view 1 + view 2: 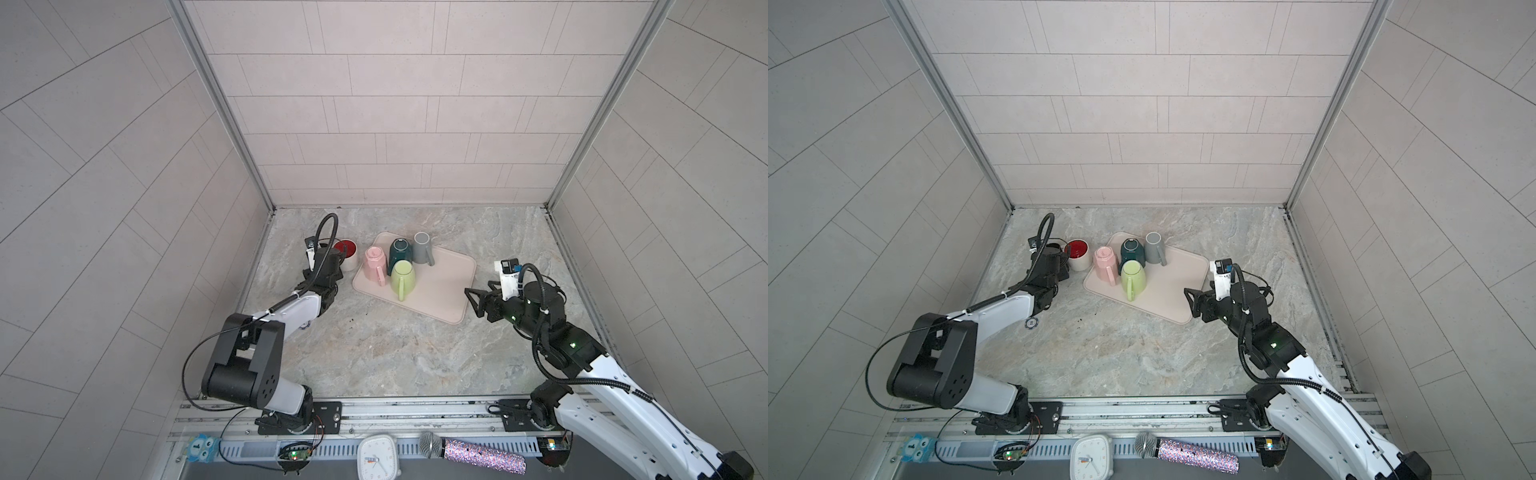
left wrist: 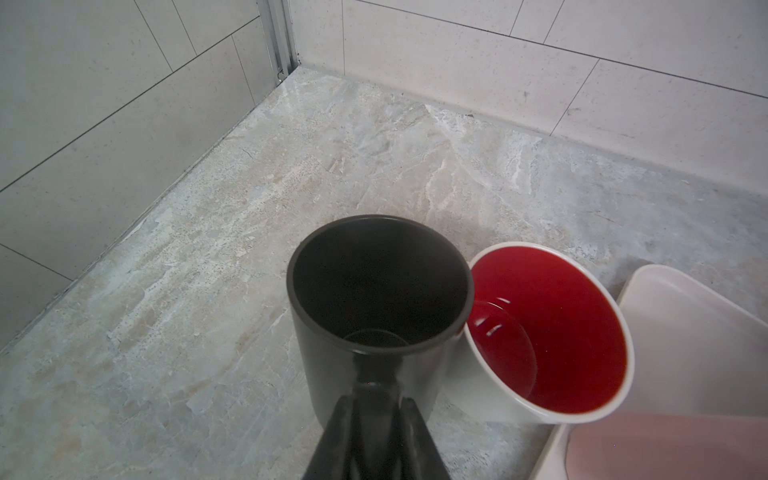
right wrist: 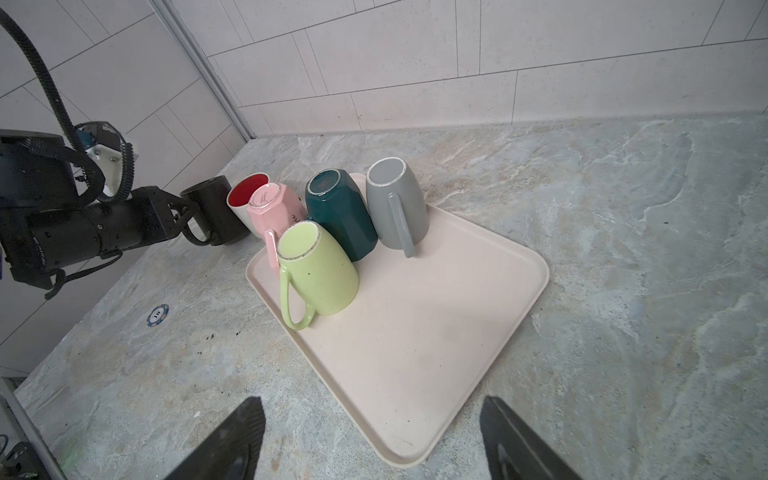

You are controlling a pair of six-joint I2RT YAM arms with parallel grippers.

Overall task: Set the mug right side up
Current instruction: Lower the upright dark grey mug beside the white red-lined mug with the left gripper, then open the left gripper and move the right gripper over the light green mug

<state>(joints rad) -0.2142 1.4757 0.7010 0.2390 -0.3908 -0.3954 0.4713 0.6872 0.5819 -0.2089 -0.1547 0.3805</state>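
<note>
Mug [image 2: 380,286]: black, mouth up, long axis about vertical, handle toward the left arm.
Place: off the tray [image 3: 415,340], to its left in both top views, just beside the red mug [image 2: 561,332]; I cannot tell whether its base rests on the table [image 2: 166,332].
Left gripper [image 2: 372,395]: clenched on the mug's handle.
Right gripper [image 1: 473,302]: spread wide, empty, near the tray's near corner.

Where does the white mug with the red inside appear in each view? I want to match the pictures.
Top view: the white mug with the red inside stands left of the tray, off it.
Top view: same spot, left of the tray.
Left wrist: between the black mug and the tray's corner.
Right wrist: behind the pink mug, beside the black mug.
Shared landmark: the tray.
</note>
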